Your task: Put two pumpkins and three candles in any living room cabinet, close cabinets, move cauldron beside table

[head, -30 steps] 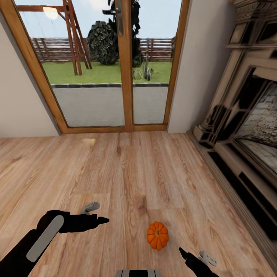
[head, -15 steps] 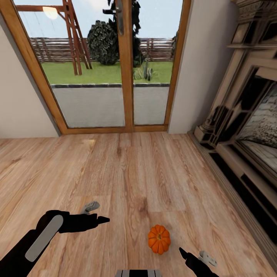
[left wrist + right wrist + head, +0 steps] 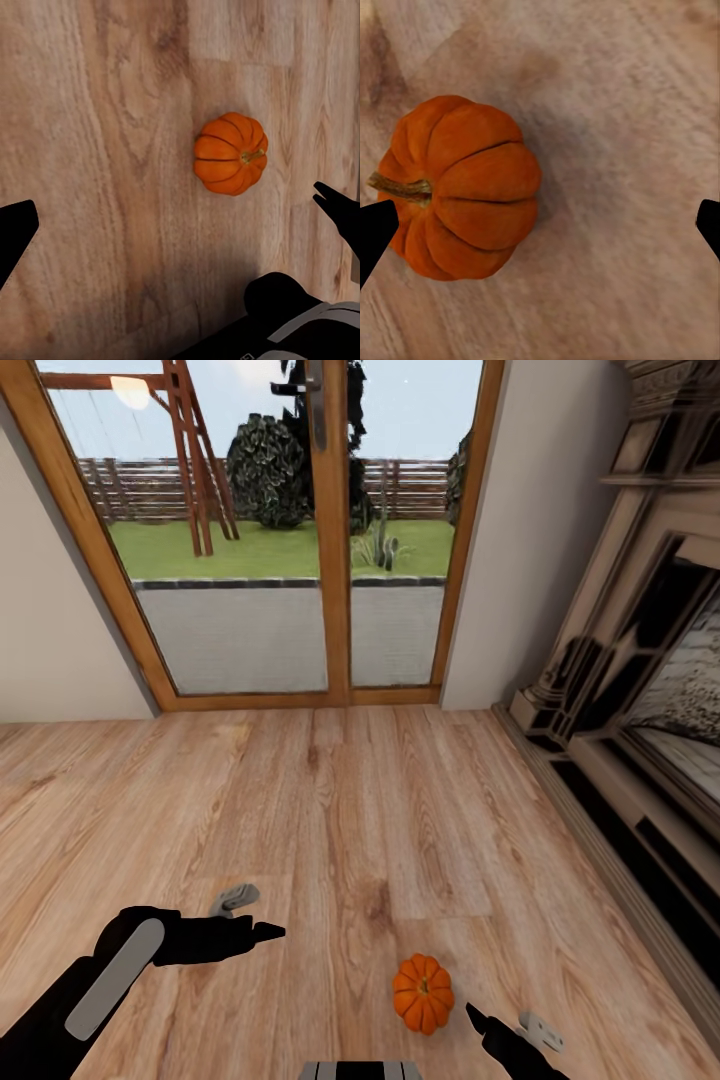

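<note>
One orange ribbed pumpkin with a short stem lies on the wood floor, low in the head view. My right gripper hovers open just right of it, nothing between its fingers. In the right wrist view the pumpkin is large and close, lying toward one fingertip of the open right gripper. My left gripper stands open and empty well to the pumpkin's left. The left wrist view looks down on the pumpkin beyond the spread tips of the left gripper.
Wood-framed glass patio doors stand ahead, with a garden outside. An ornate fireplace surround runs along the right side, with beige walls beside the doors. Bare plank floor stretches between me and the doors.
The whole head view has shifted, so the camera moved. The pumpkin now sits lower and slightly further right in the picture, closer to my right gripper. Both grippers hold their pose.
</note>
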### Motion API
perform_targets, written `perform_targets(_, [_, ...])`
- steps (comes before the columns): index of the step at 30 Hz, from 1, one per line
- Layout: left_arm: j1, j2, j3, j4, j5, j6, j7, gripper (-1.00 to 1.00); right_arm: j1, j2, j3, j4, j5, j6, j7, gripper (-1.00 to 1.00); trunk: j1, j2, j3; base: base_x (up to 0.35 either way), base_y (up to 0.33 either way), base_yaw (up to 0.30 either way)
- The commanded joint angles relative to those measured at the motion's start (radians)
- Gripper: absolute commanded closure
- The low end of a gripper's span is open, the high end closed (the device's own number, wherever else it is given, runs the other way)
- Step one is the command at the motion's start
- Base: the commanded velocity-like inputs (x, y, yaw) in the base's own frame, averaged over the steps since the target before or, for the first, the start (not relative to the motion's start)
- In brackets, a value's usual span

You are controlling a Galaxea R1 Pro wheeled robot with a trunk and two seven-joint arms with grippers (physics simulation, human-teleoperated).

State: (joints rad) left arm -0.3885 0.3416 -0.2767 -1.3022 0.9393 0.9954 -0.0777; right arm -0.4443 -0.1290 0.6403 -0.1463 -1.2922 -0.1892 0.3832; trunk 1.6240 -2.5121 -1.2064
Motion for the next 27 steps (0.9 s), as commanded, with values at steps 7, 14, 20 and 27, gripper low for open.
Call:
perform_targets(7, [-0.001,0.001,-0.001,0.000,-0.008,0.001,-0.008,-1.00,-0.001,0.000,0.009,0.001,-0.010,-0.004,0.003,-1.00,0.000,0.000,-0.001,0.064,0.066,0.000])
perform_targets(14, [-0.001,-0.001,-0.001,0.000,-0.008,0.001,-0.008,-1.00,-0.001,-0.001,0.008,0.000,-0.011,-0.003,0.006,-1.00,0.000,0.000,-0.001,0.106,0.051,0.000])
perform_targets(20, [-0.001,0.000,-0.001,0.000,-0.008,0.001,-0.008,-1.00,-0.001,-0.001,0.007,-0.003,-0.023,0.005,0.040,-1.00,0.000,0.000,-0.001,0.028,0.011,0.000])
perform_targets(27, [-0.001,-0.001,-0.001,0.000,-0.008,0.001,-0.008,-1.00,-0.001,-0.008,0.009,-0.003,-0.094,0.032,0.105,-1.00,0.000,0.000,-0.001,0.001,0.001,0.000])
